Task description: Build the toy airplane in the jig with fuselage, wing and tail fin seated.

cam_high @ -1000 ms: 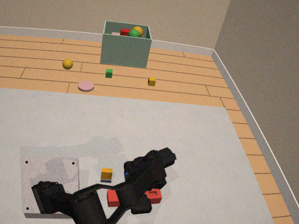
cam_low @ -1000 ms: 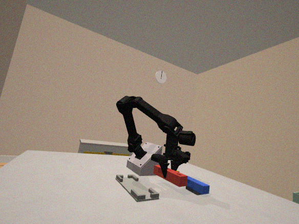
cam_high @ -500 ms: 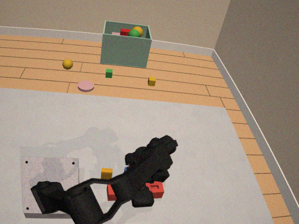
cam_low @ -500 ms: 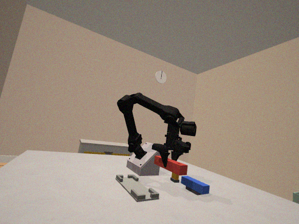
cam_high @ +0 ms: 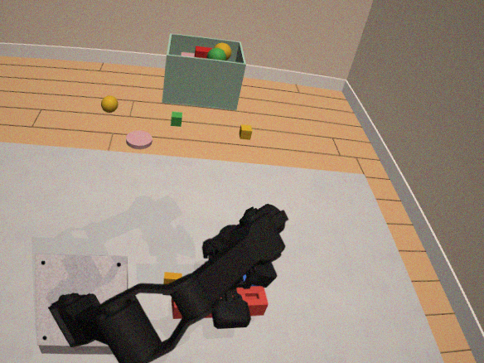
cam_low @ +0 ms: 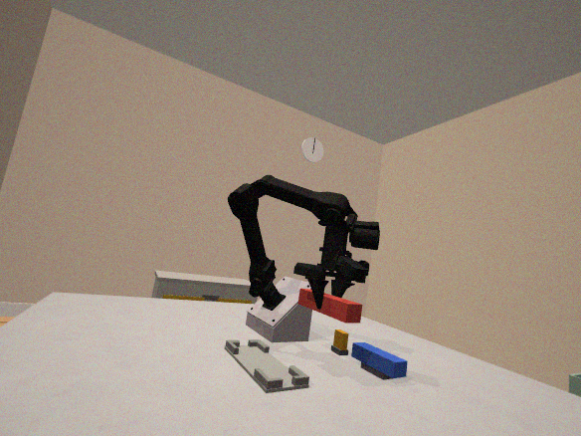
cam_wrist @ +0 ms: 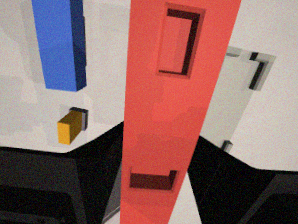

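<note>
My gripper (cam_low: 329,301) (cam_wrist: 155,128) is shut on the red fuselage (cam_high: 258,307) (cam_low: 345,310) (cam_wrist: 160,107) and holds it level above the table, its two sockets facing up in the wrist view. The grey cradle (cam_low: 264,365) (cam_wrist: 227,100) stands empty on the table, below and to one side of the fuselage. The blue wing (cam_low: 380,359) (cam_wrist: 59,45) lies on its dark tab, slightly tilted. The yellow tail fin (cam_high: 172,278) (cam_low: 340,339) (cam_wrist: 64,131) stands on its dark tab near the wing. In the top view the arm covers most of the wing and part of the fuselage.
The arm's pale base block (cam_high: 83,273) (cam_low: 293,324) stands behind the cradle and the tail fin. On the floor beyond the table are a green bin (cam_high: 200,83), a yellow ball (cam_high: 109,104), a pink disc (cam_high: 139,138) and small green (cam_high: 176,118) and yellow (cam_high: 245,132) cubes.
</note>
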### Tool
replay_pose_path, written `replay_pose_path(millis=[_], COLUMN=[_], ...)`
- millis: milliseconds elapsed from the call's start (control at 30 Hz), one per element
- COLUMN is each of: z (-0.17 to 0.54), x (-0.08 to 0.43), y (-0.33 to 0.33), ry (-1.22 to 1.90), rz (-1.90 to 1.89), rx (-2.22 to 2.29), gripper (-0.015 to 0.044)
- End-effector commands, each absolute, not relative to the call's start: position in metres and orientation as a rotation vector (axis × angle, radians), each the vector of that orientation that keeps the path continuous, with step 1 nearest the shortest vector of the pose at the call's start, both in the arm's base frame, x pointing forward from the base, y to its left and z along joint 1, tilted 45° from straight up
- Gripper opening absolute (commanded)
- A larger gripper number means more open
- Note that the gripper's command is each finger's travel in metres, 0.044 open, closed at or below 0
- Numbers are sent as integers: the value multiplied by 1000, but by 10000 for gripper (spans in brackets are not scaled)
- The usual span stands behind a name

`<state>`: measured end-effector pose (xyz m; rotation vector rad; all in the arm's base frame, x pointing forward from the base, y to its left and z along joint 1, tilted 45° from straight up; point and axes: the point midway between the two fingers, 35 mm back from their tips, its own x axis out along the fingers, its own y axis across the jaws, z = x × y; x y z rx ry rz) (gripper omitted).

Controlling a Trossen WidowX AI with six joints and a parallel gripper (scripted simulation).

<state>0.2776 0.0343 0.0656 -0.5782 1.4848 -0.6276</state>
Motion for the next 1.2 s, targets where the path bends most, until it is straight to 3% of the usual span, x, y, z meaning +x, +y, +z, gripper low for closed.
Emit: replay_pose_path(millis=[0,1167], z=[71,104], x=[279,257], y=[28,-80], ry=[1481,1464], rz=[-625,-648], rx=[-567,-540], gripper=[0,0])
